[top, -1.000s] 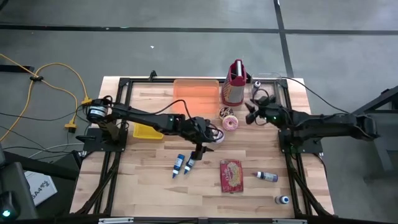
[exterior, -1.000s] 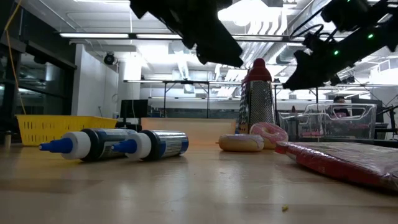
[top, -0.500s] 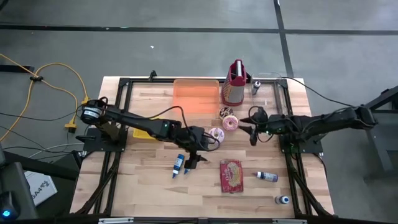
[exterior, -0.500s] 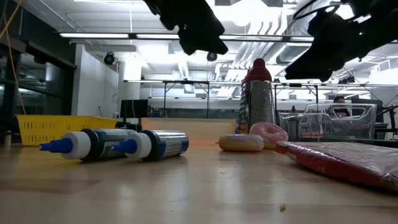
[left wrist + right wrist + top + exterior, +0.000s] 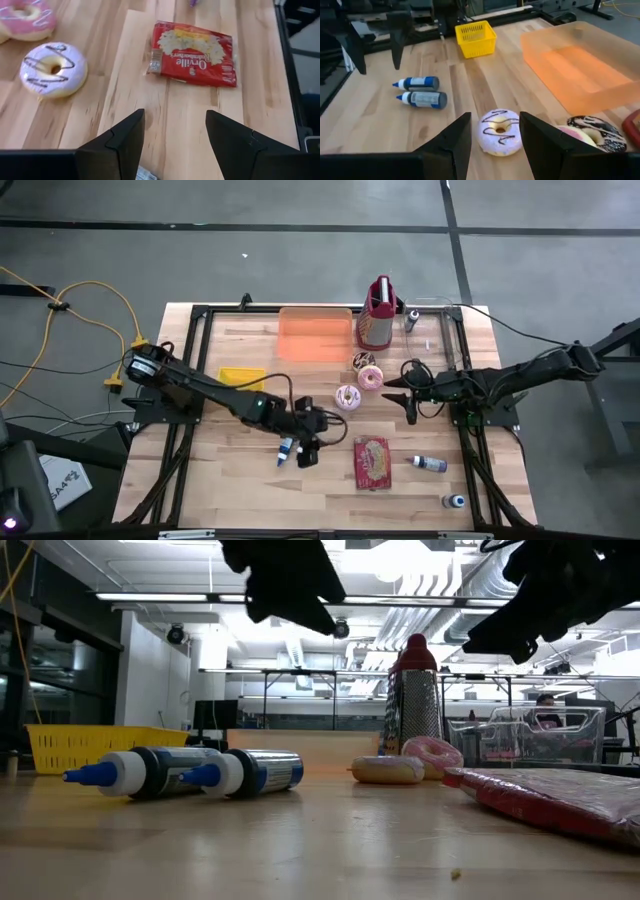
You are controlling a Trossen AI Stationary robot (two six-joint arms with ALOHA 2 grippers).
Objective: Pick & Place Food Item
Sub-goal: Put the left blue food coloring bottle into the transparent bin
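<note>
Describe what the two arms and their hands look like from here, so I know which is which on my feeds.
Both arms are dark, slim, jointed links with black cables looped along them. The left arm has a silver round joint at its base; its hand ends in two flat, angular black fingers. The right arm shows small green lights near its wrist; its hand has the same faceted black fingers.

Pink donut (image 5: 27,19) cut by frame edge; choc donut (image 5: 596,138) beyond right tool finger
</note>
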